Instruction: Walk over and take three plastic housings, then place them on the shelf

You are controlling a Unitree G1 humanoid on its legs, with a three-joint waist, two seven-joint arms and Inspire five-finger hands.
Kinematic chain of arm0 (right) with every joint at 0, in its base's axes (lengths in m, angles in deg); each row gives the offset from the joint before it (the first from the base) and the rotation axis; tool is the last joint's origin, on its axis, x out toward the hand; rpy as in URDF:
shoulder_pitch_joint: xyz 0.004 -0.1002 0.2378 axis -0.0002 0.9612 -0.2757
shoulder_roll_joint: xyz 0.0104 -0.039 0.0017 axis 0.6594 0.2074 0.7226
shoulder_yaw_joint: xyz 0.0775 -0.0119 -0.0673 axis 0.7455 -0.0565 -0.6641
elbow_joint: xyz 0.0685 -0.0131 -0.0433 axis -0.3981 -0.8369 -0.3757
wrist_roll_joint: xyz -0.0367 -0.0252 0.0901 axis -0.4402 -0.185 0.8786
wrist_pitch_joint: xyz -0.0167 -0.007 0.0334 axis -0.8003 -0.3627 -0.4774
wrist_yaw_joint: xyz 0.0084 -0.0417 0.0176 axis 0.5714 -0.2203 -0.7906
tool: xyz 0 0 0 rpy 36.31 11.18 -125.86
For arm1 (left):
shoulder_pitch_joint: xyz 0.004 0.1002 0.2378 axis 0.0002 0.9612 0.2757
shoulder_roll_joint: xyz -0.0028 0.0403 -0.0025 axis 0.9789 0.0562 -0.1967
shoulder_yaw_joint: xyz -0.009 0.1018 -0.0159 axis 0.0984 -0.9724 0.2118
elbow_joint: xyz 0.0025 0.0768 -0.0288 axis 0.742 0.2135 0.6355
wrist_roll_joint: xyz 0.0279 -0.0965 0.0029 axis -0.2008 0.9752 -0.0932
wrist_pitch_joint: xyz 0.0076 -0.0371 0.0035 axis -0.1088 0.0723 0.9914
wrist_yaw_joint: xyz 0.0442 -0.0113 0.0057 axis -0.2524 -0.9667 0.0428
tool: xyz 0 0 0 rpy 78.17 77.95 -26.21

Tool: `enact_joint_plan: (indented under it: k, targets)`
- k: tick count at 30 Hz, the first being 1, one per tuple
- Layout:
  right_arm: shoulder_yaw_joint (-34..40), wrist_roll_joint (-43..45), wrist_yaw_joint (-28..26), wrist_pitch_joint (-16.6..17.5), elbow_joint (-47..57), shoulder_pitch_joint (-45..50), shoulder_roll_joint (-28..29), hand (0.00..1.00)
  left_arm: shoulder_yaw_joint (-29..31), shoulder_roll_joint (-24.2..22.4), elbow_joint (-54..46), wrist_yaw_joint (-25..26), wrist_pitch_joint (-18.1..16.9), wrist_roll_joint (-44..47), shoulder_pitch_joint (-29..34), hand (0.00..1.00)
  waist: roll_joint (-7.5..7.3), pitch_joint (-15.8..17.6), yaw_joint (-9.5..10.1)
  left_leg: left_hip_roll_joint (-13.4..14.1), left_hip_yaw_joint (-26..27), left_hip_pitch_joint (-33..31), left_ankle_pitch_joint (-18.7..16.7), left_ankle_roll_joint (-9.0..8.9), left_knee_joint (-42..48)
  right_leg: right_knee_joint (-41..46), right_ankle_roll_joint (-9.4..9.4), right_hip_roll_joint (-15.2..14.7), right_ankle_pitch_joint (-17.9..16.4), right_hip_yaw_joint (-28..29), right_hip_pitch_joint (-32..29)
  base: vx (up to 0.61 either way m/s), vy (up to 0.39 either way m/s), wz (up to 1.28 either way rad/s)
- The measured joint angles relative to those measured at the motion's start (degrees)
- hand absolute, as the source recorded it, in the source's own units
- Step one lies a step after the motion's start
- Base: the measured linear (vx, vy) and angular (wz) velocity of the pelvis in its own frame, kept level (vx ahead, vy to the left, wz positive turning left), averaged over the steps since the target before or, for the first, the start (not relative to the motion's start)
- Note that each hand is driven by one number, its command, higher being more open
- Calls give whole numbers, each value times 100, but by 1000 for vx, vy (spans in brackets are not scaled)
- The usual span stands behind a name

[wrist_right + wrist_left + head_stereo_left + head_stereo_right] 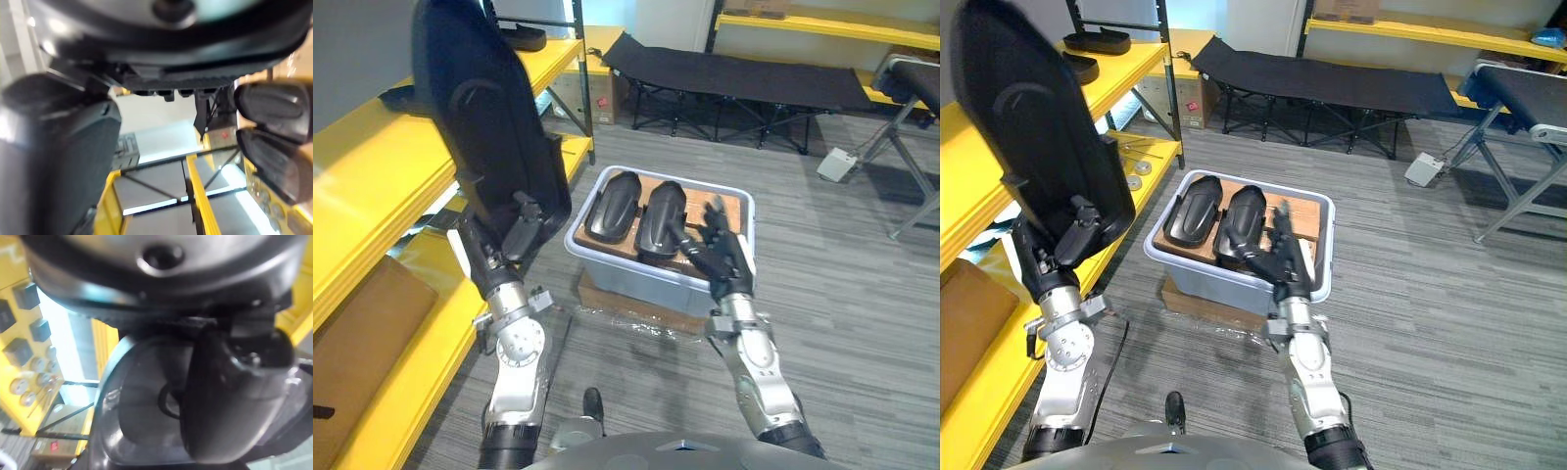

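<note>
Housing up at the shelf, two more in the bin.
The left hand [523, 233] clamps the tall black housing's [480, 117] lower edge beside the yellow shelf [372, 186]. The right hand [721, 251], with its fingers loosely spread, moves through the air, higher and nearer than the grey bin [636, 277].

Grey striped floor [862, 294] runs through the room. Yellow shelving [372, 186] lines the left side, with a cardboard box [599, 93] past its far end. A black folding cot [734, 73] stands in front of a yellow back shelf [822, 24], and a small white box [837, 164] lies on the floor near it.
</note>
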Motion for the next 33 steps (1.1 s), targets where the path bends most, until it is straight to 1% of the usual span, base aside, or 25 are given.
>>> enact_joint_plan:
  k: [3, 4, 6, 7, 8, 10, 11, 12, 13, 14, 16, 17, 18, 19, 20, 22, 24, 25, 26, 28, 30, 33]
  targets:
    - [430, 163, -474, -273, -53, 284, -63, 100, 154, -18, -307, -392, -13, 354, 385, 0, 12, -5, -42, 40, 74, 21, -26, -29, 1, -18, 0, 4, 1, 65, -22, 36, -6, -17]
    - [530, 172, -732, -345, -75, 429, -123, 100, 234, -19, -485, -631, -14, 540, 576, 0, 26, -9, -56, 54, 93, 26, -33, -39, 4, -50, -6, 18, 7, 77, -21, 47, -16, -14]
    - [497, 265, -1183, -474, -87, 561, -243, 100, 391, -32, -794, -937, -20, 822, 827, 0, 59, -19, -52, 67, 103, 24, -40, -53, 11, -113, -26, 56, 24, 71, -6, 53, -14, -7]
    - [476, 261, -1280, -508, -91, 562, -255, 100, 443, -38, -867, -994, -21, 868, 877, 0, 71, -26, -42, 72, 91, 24, -42, -57, 14, -126, -27, 65, 24, 57, 4, 61, -26, 6]
    - [439, 255, -1404, -525, -91, 559, -256, 100, 543, -49, -937, -1088, -31, 936, 913, 0, 103, -47, 22, 71, 37, 13, -40, -60, 15, -167, -26, 85, 25, -4, 45, 52, -30, 32]
    - [330, 253, -1504, -544, -104, 517, -251, 100, 720, -61, -963, -1193, -37, 936, 908, 0, 138, -68, 84, 27, -200, -10, -25, -80, 16, -209, -9, 102, 28, -259, 188, 42, -33, 55]
    - [217, 254, -1515, -544, -157, 455, -253, 100, 872, -106, -1002, -1234, -37, 936, 910, 0, 143, -79, 183, 2, -347, -38, -13, -95, 15, -205, -23, 118, 1, -415, 261, 42, -43, 65]
    - [140, 254, -1527, -552, -228, 374, -252, 100, 992, -154, -1057, -1250, -37, 943, 917, 0, 148, -86, 237, -29, -503, -95, 11, -94, 15, -205, -12, 121, -29, -578, 306, 27, -39, 89]
    - [75, 248, -1569, -564, -320, 265, -251, 100, 1155, -232, -1147, -1271, -37, 944, 929, 0, 161, -95, 355, -65, -707, -205, 61, -82, 16, -187, -21, 123, -64, -773, 315, 19, -34, 80]
    - [33, 226, -1585, -569, -361, 208, -251, 100, 1247, -265, -1186, -1293, -41, 947, 947, 0, 162, -94, 418, -87, -806, -254, 91, -71, 16, -183, -14, 130, -82, -878, 326, 3, -25, 92]
    - [-139, 125, -1609, -569, -634, -12, -266, 100, 1571, -326, -1271, -1350, -46, 1058, 1163, 0, 154, -98, 597, -162, -1129, -339, 147, -43, 18, -167, -1, 135, -147, -1190, 439, 16, -35, 83]
    - [-292, 122, -1606, -569, -766, -101, -265, 100, 1712, -347, -1272, -1371, -60, 1205, 1327, 0, 140, -102, 735, -230, -1265, -339, 168, -20, 21, -141, 21, 123, -193, -1305, 514, 29, -37, 62]
    - [-322, 96, -1605, -569, -806, -145, -275, 100, 1782, -378, -1272, -1372, -62, 1246, 1403, 0, 138, -101, 802, -254, -1324, -339, 189, -6, 21, -115, 24, 123, -216, -1369, 542, 22, -27, 62]
    - [-470, -100, -1579, -567, -872, -267, -321, 100, 1921, -473, -1272, -1421, -107, 1397, 1577, 0, 134, -100, 913, -303, -1452, -350, 201, 0, 21, -71, -2, 118, -254, -1452, 586, 3, -12, 59]
    - [-611, -101, -1561, -568, -913, -390, -341, 100, 2015, -549, -1272, -1452, -124, 1521, 1687, 0, 107, -103, 1022, -343, -1561, -381, 216, -4, 21, -59, 8, 110, -288, -1528, 615, -22, 3, 55]
    - [-788, -89, -1571, -569, -925, -617, -359, 100, 2115, -647, -1272, -1654, -196, 2037, 1869, 0, 91, -90, 1143, -350, -1645, -404, 196, -40, 17, 22, -9, 106, -361, -1555, 610, -52, 15, 31]
    - [-965, -82, -1590, -568, -921, -848, -348, 100, 2156, -766, -1272, -1883, -310, 2582, 2062, 0, 55, -102, 1197, -341, -1721, -391, 223, -68, 1, 149, -45, 93, -486, -1585, 609, -92, 8, 18]
    - [-976, -82, -1592, -569, -921, -866, -345, 100, 2154, -773, -1272, -1896, -317, 2591, 2071, 0, 50, -105, 1207, -335, -1729, -391, 228, -72, 1, 156, -40, 94, -491, -1587, 609, -99, 4, 9]
    - [-1018, -79, -1592, -571, -921, -914, -326, 100, 2148, -774, -1272, -2008, -344, 2610, 2093, 0, 30, -114, 1257, -322, -1755, -392, 244, -95, 1, 219, -12, 104, -540, -1591, 597, -102, -1, 9]
    - [-1113, -78, -1602, -599, -920, -953, -284, 100, 2133, -775, -1324, -2201, -370, 2783, 2163, 0, 42, -108, 1259, -327, -1815, -396, 246, -98, 1, 294, -16, 123, -580, -1644, 597, -117, -5, 14]
    - [-1208, -81, -1600, -752, -911, -952, -263, 100, 2049, -770, -1379, -2459, -372, 2795, 2205, 0, 17, -124, 1242, -328, -1803, -459, 253, -100, 1, 319, 10, 201, -613, -1872, 652, -95, -25, 42]
    - [-1184, -88, -1486, -821, -868, -951, -376, 100, 1872, -751, -1377, -2726, -343, 2762, 2105, 0, 34, -106, 1096, -358, -1614, -651, 146, -48, 11, 291, 3, 214, -605, -2400, 744, -81, 10, 92]
